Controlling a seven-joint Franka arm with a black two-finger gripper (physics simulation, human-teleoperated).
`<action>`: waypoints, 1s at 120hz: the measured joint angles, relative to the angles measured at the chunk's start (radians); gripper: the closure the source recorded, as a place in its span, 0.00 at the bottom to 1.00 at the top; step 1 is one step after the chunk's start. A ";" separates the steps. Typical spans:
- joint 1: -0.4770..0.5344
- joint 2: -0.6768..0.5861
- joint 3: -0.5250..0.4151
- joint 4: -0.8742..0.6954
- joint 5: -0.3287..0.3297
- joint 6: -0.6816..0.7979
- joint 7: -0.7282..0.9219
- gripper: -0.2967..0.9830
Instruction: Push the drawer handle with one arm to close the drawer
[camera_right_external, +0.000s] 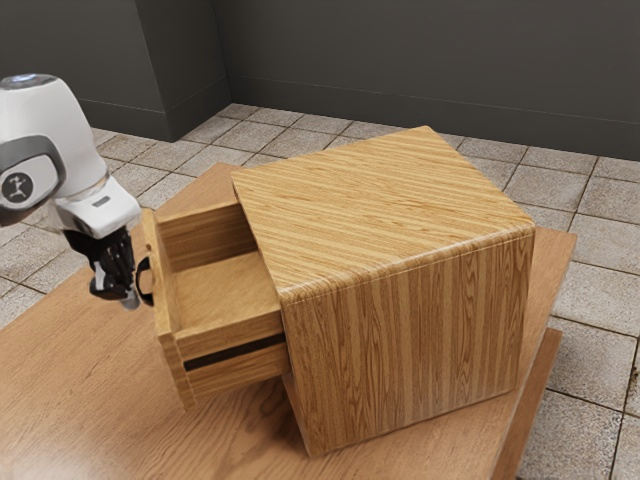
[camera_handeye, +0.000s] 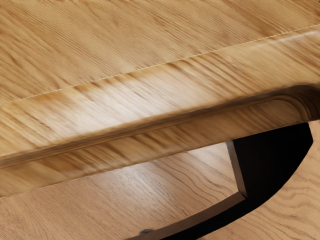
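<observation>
The black gripper points downward just outside the pulled-out drawer, close beside its dark curved handle. Whether it touches the handle cannot be made out. The drawer stands well out of the wooden cabinet, and its inside is visible. Seen from the wrist, the black handle curves out from the wooden drawer front.
The cabinet rests on a wooden table, with table surface around the drawer front. Beyond the table lie a tiled floor and dark walls.
</observation>
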 joint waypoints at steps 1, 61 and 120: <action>0.000 0.002 -0.001 0.001 -0.001 0.001 0.001 0.85; 0.002 0.149 -0.027 0.110 -0.100 0.049 0.008 0.85; 0.002 0.290 -0.085 0.237 -0.202 0.085 -0.025 0.85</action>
